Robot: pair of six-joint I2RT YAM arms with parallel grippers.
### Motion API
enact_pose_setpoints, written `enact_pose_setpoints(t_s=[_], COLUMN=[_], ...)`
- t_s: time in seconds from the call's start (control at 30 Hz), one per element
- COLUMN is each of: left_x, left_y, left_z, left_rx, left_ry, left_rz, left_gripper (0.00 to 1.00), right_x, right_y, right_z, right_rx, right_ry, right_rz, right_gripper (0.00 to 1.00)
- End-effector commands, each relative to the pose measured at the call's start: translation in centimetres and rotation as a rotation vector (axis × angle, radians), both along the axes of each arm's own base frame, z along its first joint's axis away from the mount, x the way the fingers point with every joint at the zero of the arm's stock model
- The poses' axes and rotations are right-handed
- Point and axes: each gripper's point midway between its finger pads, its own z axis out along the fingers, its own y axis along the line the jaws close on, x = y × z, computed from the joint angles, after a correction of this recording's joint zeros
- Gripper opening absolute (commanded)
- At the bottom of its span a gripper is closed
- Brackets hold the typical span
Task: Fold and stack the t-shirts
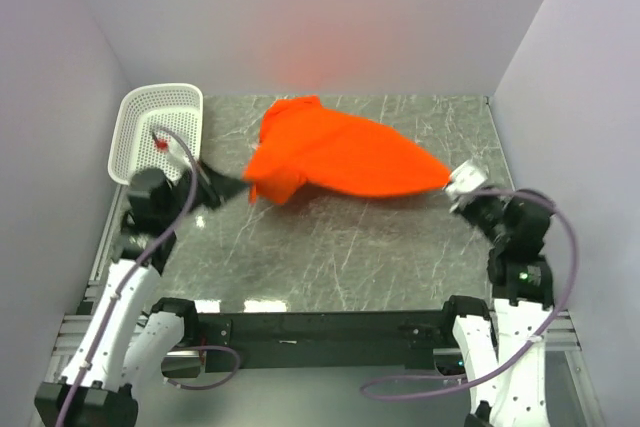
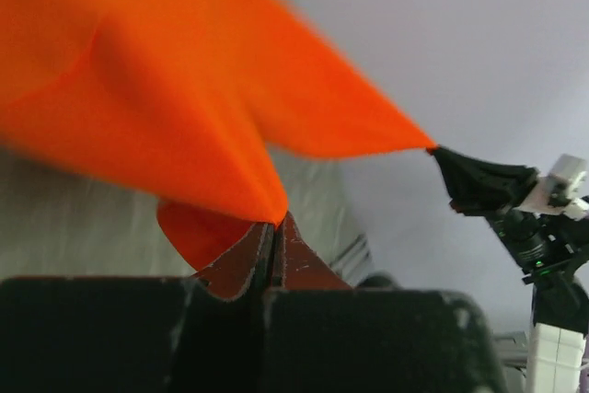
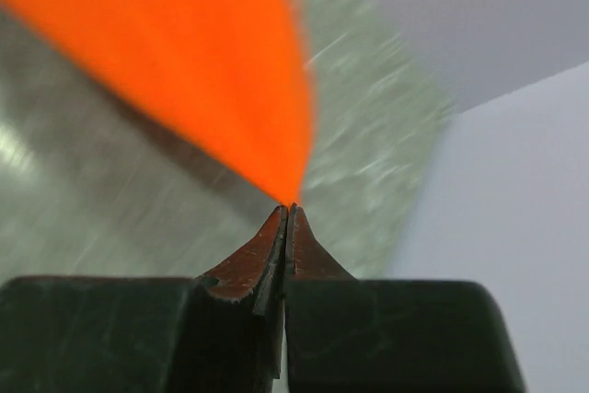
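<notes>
One orange-red t-shirt (image 1: 335, 155) hangs stretched in the air above the marble table, held between both grippers. My left gripper (image 1: 245, 187) is shut on the shirt's left corner; in the left wrist view its jaws (image 2: 274, 224) pinch the fabric (image 2: 166, 108). My right gripper (image 1: 452, 185) is shut on the shirt's right corner; in the right wrist view the jaws (image 3: 290, 209) clamp a tapered point of the cloth (image 3: 212, 62). The right gripper also shows in the left wrist view (image 2: 442, 156). The shirt is blurred from motion.
A white perforated basket (image 1: 135, 132) stands tilted at the table's back left. The grey marble tabletop (image 1: 340, 257) lies under the shirt. White walls close in the left, back and right.
</notes>
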Motion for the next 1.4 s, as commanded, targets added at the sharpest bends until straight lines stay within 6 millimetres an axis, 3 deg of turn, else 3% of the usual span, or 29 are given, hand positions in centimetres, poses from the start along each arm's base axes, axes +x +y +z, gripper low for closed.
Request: enact_pose_setpoints(t_s=[0.0,0.03,0.17,0.27,0.4,0.6,0.7,0.87,0.93,0.97,1.0,1.03,1.07,1.1,1.13,1.17,1.23,1.27,1.3,1.33,1.37], left_x=[-5.2,-7.0,-10.4,-11.3,-12.1,-14.6,-15.1,-15.0,-15.0,-14.9,-13.9,-12.5,-11.1,-9.0,-7.4,-4.4,-0.7,1.5,3.6,5.2,6.9], left_y=[0.5,0.7,1.0,0.7,1.0,1.0,1.0,1.0,1.2,1.5,1.6,2.2,2.7,2.7,2.4,1.9,1.8,1.8,2.2,2.8,2.7], left_z=[-9.5,-13.8,-20.1,-20.9,-21.3,-21.5,-21.2,-19.8,-19.9,-19.9,-18.1,-16.1,-14.5,-10.6,-9.4,-9.1,-9.0,-10.9,-10.0,-10.3,-11.4], left_rx=[0.060,0.077,0.116,0.102,0.186,0.252,0.260,0.250,0.282,0.303,0.303,0.320,0.344,0.314,0.297,0.304,0.347,0.408,0.449,0.488,0.522], left_ry=[0.258,0.405,0.607,0.658,0.718,0.800,0.808,0.786,0.767,0.754,0.696,0.638,0.628,0.529,0.483,0.448,0.407,0.448,0.394,0.375,0.365], left_rz=[-0.025,-0.027,-0.027,-0.037,-0.049,-0.088,-0.103,-0.097,-0.101,-0.088,-0.056,0.003,0.057,0.108,0.122,0.140,0.179,0.189,0.220,0.259,0.261], left_gripper=[0.01,0.01,0.01,0.01,0.01,0.01,0.02,0.38,0.45,0.51,0.53,0.67,0.73,0.77,0.79,0.80,0.79,0.76,0.76,0.76,0.76], right_x=[-3.8,-5.1,-7.0,-8.3,-8.1,-10.6,-11.2,-11.9,-11.6,-10.8,-7.6,-6.5,-5.9,-5.3,-4.8,-4.2,-1.9,-1.2,0.6,1.6,3.0], right_y=[1.5,1.4,0.7,0.4,-1.0,-1.2,-1.1,-0.8,-1.1,-1.4,-2.4,-2.8,-2.4,-1.7,-0.9,0.2,0.7,1.7,1.9,2.1,2.0], right_z=[-10.1,-11.8,-16.2,-18.0,-17.2,-17.1,-18.1,-19.1,-19.2,-19.1,-17.4,-16.1,-14.4,-13.5,-12.9,-11.5,-12.4,-12.5,-13.4,-13.8,-13.2], right_rx=[-0.169,-0.249,-0.345,-0.387,-0.430,-0.496,-0.490,-0.458,-0.461,-0.445,-0.306,-0.217,-0.156,-0.094,-0.054,0.023,0.115,0.192,0.243,0.285,0.318], right_ry=[0.205,0.229,0.345,0.430,0.454,0.508,0.540,0.596,0.585,0.564,0.443,0.383,0.330,0.320,0.324,0.321,0.418,0.453,0.498,0.519,0.515], right_rz=[0.186,0.219,0.256,0.293,0.229,0.274,0.286,0.298,0.278,0.235,0.029,-0.071,-0.088,-0.078,-0.046,-0.010,0.002,0.032,0.037,0.030,0.016], right_gripper=[0.00,0.00,0.00,0.00,0.00,0.00,0.00,0.00,0.18,0.48,0.89,0.92,0.92,0.93,0.93,0.92,0.86,0.85,0.85,0.85,0.85])
